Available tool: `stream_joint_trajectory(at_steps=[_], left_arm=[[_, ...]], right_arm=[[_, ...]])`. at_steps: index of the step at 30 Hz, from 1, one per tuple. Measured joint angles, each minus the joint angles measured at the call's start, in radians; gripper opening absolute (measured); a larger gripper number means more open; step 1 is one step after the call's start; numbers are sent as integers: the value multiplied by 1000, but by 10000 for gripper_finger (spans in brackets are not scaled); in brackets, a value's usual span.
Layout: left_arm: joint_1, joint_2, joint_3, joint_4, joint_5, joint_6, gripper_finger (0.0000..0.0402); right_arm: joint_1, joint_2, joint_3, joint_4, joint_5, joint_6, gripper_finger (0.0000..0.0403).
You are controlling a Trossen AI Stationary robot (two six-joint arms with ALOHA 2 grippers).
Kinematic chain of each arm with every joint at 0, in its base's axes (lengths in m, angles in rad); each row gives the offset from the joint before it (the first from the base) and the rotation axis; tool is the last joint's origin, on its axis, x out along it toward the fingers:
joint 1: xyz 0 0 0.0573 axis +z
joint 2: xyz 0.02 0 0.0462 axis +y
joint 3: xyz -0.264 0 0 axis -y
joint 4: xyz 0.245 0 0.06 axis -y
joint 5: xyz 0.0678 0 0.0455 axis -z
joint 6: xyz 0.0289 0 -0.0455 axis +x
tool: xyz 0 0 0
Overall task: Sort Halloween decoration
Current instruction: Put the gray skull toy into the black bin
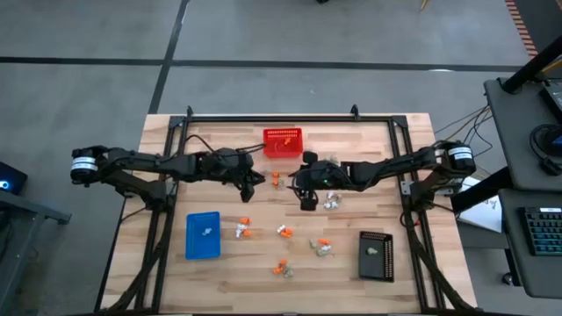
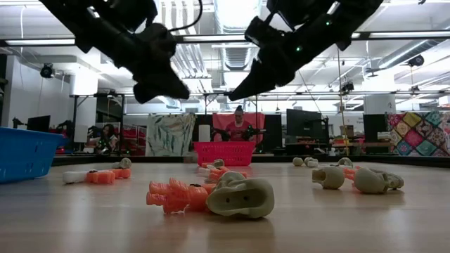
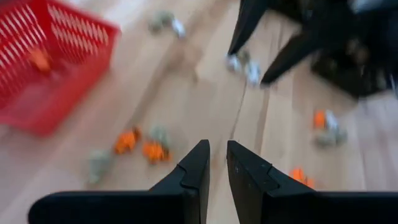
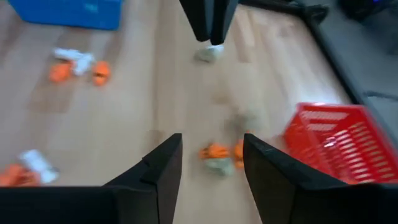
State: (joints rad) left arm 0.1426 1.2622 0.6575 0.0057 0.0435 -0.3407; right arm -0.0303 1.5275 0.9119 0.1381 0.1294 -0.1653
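Two dark robot arms hover just in front of a red mesh plastic basket (image 1: pixel 283 143) on a pale wooden table (image 1: pixel 351 140). The right gripper (image 4: pixel 210 163) is spread, empty, seemingly lining up a pick; the left gripper (image 3: pixel 215 163) is nearly pressed together, empty. Tiny orange, white and grey-beige plastic Halloween trinkets (image 2: pixel 211 196) lie scattered in front of the basket; one orange piece (image 3: pixel 40 60) sits inside.

My two arms are dark, jointed and slim, with pale cylindrical motor caps at the frame's far edges; my fingers (image 3: pixel 196 171) are matte black, angular wedges.
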Motion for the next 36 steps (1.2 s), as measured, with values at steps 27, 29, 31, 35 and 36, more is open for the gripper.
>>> stream_joint_trajectory(at_steps=[27, 29, 31, 35, 36], left_arm=[[409, 28, 121, -185, -85, 562, 169], [450, 52, 148, -186, -45, 649, 170], [492, 91, 182, -186, 23, 673, 171], [564, 201, 260, -180, 71, 720, 171], [577, 233, 280, -183, 71, 750, 171]], right_arm=[[13, -13, 0, -52, -6, 121, 160], [11, -13, 0, -52, -6, 121, 160], [11, -13, 0, -52, -6, 120, 160], [11, -13, 0, -51, 1, 120, 160], [11, -13, 0, -51, 2, 119, 160]])
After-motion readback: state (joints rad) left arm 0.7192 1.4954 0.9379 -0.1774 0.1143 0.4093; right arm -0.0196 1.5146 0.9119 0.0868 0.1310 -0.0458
